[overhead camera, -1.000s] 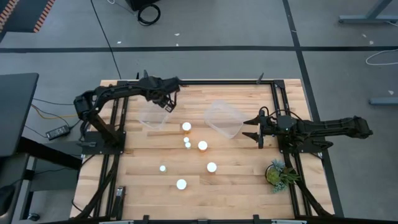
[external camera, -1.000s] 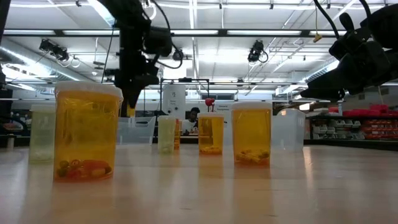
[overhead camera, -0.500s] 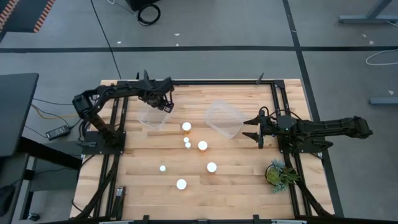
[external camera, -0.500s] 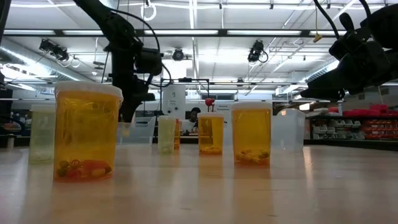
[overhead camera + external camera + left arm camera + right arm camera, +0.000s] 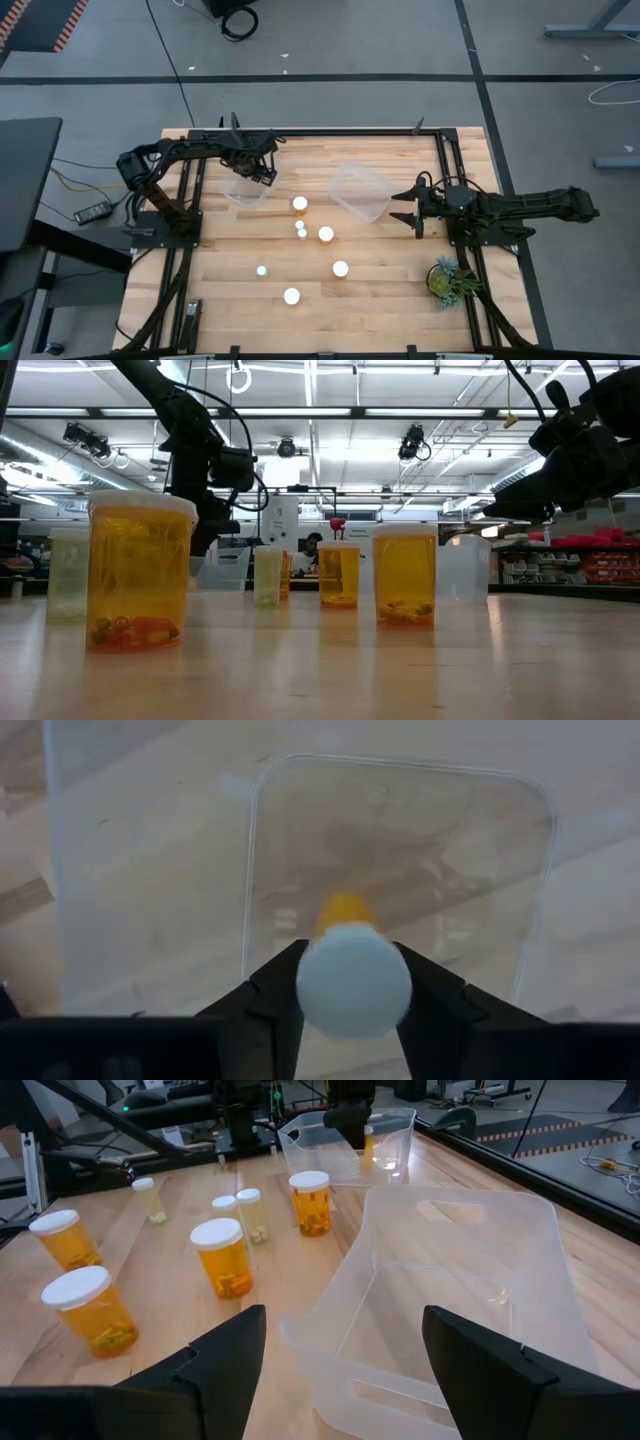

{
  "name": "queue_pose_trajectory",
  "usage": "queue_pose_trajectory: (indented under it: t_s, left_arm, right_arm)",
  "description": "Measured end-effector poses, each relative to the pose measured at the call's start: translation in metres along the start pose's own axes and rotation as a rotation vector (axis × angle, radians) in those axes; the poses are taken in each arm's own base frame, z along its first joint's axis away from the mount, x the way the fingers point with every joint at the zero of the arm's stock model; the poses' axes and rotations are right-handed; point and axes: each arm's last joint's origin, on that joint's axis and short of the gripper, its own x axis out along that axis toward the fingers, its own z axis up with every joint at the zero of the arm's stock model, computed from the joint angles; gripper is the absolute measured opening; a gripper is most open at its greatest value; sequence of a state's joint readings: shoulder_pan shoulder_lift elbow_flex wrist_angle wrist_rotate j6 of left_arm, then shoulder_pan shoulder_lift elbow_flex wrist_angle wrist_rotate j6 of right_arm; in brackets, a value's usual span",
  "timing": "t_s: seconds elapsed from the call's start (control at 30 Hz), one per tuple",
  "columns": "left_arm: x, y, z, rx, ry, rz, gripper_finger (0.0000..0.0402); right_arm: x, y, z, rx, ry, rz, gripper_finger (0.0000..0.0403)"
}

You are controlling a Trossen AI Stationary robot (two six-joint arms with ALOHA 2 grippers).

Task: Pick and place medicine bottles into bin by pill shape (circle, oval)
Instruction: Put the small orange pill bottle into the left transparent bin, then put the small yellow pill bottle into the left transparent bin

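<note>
We see the left gripper (image 5: 352, 995) clamping a white-capped bottle (image 5: 353, 978) above the left bin (image 5: 243, 190); the right gripper (image 5: 345, 1350) waits, fingers wide.

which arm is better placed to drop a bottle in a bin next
Left. Its gripper is already shut on a bottle directly above the left bin; the right gripper is open and empty beside the other bin.

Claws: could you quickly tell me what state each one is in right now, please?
Left claw: closed on a medicine bottle, held over the clear bin.
Right claw: open, holding nothing, waiting beside the other bin.
</note>
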State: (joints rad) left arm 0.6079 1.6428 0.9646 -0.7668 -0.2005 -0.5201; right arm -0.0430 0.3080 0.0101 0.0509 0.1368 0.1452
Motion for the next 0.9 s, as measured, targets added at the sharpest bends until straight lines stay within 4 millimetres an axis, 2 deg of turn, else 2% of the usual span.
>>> queue_pose_trajectory:
  t_s: [0.37,0.5,0.73,0.9]
  left_arm:
    - [0.000,0.000,0.001,0.015,-0.004,-0.003,0.0216]
    - [-0.008,-0.002,0.006,0.032,-0.014,-0.008,0.0236]
    - [-0.034,-0.008,0.019,0.052,-0.023,-0.015,0.0249]
    - [-0.059,-0.021,0.023,0.109,-0.040,-0.030,0.0246]
  right_arm:
    - [0.000,0.000,0.000,0.000,0.000,0.000,0.0276]
    - [0.000,0.000,0.000,0.000,0.000,0.000,0.0276]
    - [0.000,0.000,0.000,0.000,0.001,0.000,0.0276]
    - [0.000,0.000,0.000,0.000,0.000,0.000,0.0276]
